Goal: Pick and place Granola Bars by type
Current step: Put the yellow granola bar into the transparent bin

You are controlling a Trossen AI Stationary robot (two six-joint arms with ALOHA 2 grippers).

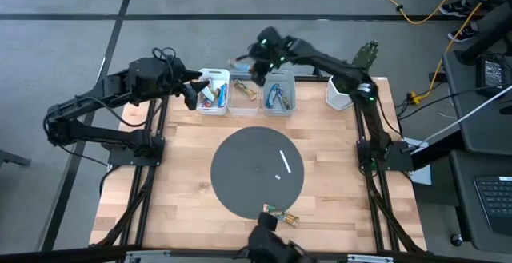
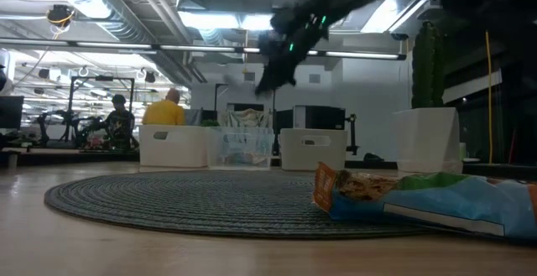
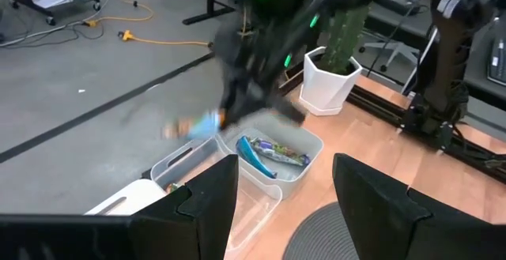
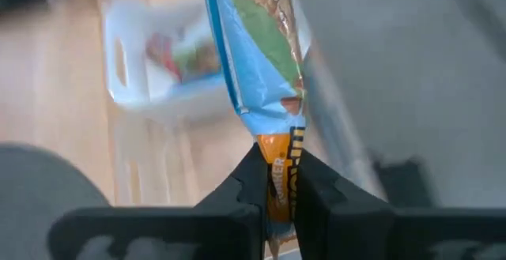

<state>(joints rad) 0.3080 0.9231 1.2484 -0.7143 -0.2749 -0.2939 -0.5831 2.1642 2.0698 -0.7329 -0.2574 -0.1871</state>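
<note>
While the right gripper (image 4: 278,182), clamped on a blue granola bar (image 4: 265,62) above the bins (image 1: 245,97), is lowered, the matching bin should be centred beneath; the left gripper (image 3: 283,193) waits open beside them.

The held bar (image 4: 265,62) (blue wrapper) runs off the frame's top.

A blue, green and orange bar (image 4: 265,70) hangs pinched in the dark right gripper (image 4: 278,182). Two white bins (image 1: 214,92) with a clear one between them line the far edge of the pale wood table (image 1: 184,191). A dark grey woven mat (image 1: 240,179) carries a white stick (image 1: 285,162). A blue-and-orange bar (image 1: 278,213) lies at the near edge.
</note>
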